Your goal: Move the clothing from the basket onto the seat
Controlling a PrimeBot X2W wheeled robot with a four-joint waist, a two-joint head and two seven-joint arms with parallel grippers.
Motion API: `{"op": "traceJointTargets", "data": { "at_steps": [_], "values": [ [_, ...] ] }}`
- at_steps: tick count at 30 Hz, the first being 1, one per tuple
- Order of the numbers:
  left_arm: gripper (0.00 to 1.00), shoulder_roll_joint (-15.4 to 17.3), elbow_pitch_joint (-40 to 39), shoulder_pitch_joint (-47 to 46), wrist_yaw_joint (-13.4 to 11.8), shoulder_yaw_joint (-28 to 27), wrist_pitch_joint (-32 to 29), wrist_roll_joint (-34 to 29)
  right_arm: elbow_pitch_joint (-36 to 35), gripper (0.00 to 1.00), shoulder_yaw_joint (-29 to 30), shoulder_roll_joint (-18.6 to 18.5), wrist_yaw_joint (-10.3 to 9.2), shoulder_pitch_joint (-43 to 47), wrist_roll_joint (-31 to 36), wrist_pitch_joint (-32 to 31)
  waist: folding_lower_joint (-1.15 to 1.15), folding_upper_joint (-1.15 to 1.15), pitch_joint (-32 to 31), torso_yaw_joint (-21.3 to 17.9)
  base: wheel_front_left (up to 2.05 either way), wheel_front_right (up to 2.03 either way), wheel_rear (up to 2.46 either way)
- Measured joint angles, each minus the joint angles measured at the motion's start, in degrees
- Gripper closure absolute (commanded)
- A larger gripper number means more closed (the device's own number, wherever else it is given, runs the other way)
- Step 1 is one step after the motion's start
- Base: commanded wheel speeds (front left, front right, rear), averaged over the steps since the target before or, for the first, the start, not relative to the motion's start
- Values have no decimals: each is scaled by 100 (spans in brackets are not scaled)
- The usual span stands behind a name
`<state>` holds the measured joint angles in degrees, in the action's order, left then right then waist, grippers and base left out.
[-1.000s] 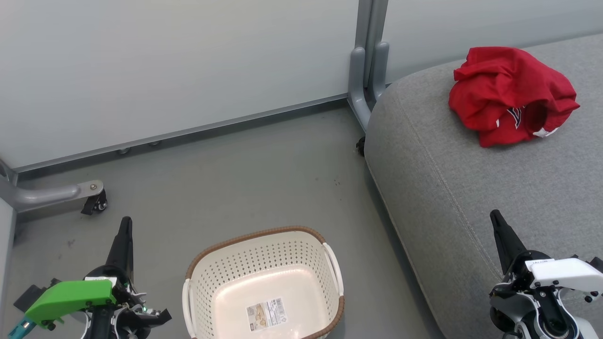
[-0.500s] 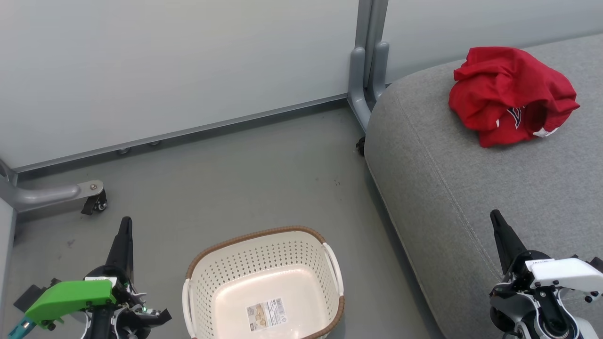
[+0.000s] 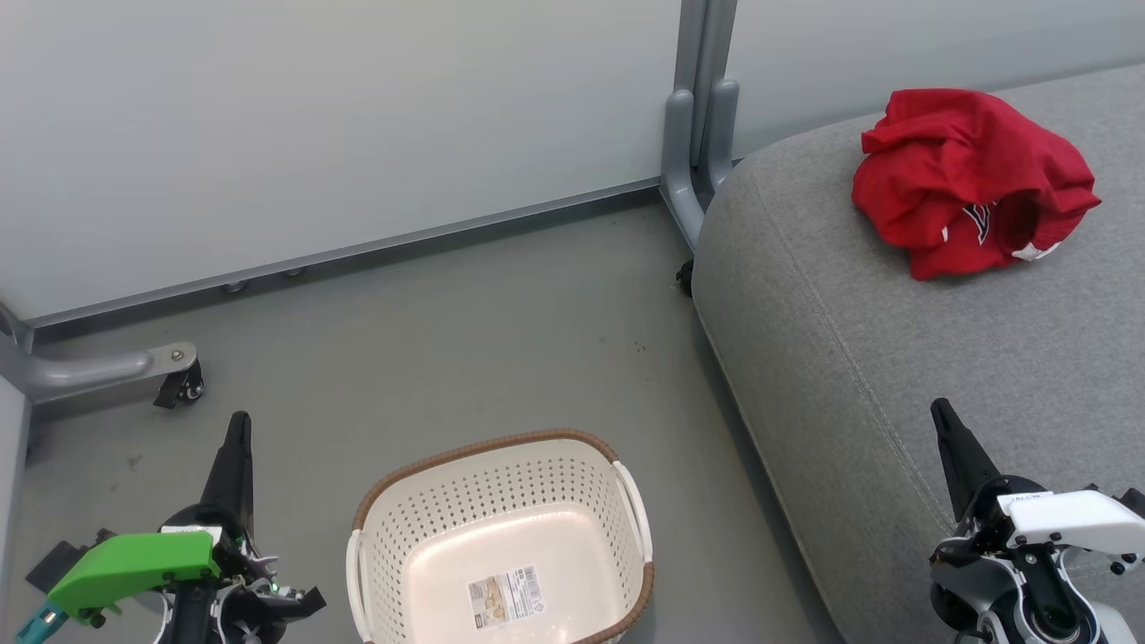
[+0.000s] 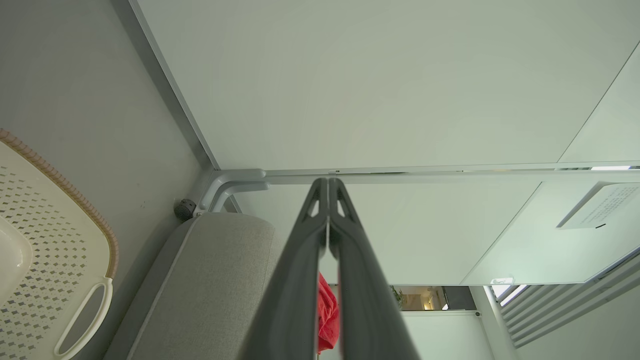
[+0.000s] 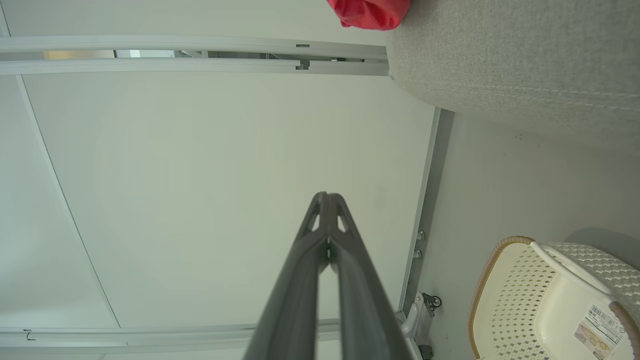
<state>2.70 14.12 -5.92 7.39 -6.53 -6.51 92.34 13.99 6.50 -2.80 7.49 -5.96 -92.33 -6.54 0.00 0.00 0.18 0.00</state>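
Red clothing (image 3: 971, 179) sits on the seat (image 3: 894, 376), basket (image 3: 483, 444) bare, left gripper (image 3: 239, 422) and right gripper (image 3: 939, 411) closed empty; you likely need nothing more.

Grey floor (image 3: 465, 340) fills the frame's left — the basket (image 3: 501, 537) stands on it, bottom centre. The seat (image 3: 894, 358), right, carries the clothing (image 3: 971, 179) — upper right.

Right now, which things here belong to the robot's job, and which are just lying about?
Job: red clothing, bundled on the grey seat; white basket on the floor, only a sticker inside.
Just there: wheeled metal foot; grey post; pale wall panel.
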Motion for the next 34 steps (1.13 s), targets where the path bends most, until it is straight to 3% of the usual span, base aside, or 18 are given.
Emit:
{"op": "traceJointTargets", "data": {
  "at_steps": [34],
  "values": [
    [100,0,0,0,1,0,0,0,1,100,2,1,0,0,0,0,0,0,0,0,0,0,0]
  ]
}}
